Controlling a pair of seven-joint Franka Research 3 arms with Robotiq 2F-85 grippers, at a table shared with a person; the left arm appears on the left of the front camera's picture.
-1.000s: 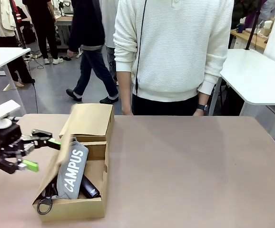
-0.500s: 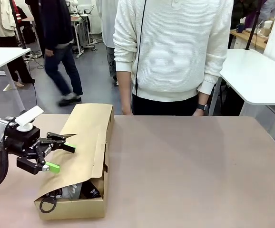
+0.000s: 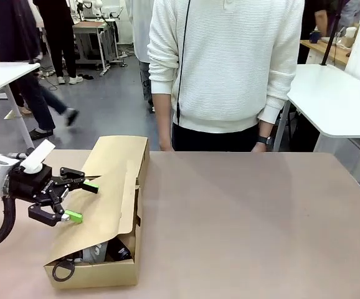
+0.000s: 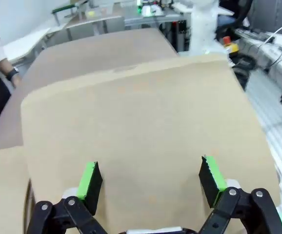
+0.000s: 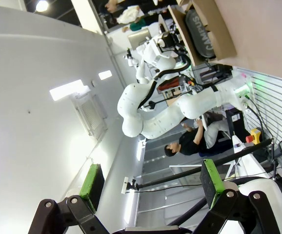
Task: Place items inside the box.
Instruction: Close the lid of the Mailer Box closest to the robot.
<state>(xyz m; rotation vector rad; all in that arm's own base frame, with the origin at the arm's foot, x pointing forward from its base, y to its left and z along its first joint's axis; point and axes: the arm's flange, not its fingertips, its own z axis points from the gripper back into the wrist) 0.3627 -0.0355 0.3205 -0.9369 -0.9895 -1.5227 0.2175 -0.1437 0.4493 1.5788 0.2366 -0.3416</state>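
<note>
— Status of the box [image 3: 114,205]?

— It sits at the bench's [image 3: 248,218] 9 o'clock side. One flap [image 3: 102,208] slopes over the opening, half closed. The items lie inside, under that flap; a grey pouch [image 3: 94,252] and a black loop [image 3: 60,271] show at the 6 o'clock end.

— Left gripper [image 3: 74,201]?

— Jaws spread, holding nothing, against the flap's outer face.

— Right gripper [image 5: 148,187]?

— Jaws spread, empty, aimed away from the bench.

— Risks?

— In my judgement, the flap may spring open if released. Pushing harder could slide the light box or crush the flap onto the contents. The loop may snag.
</note>
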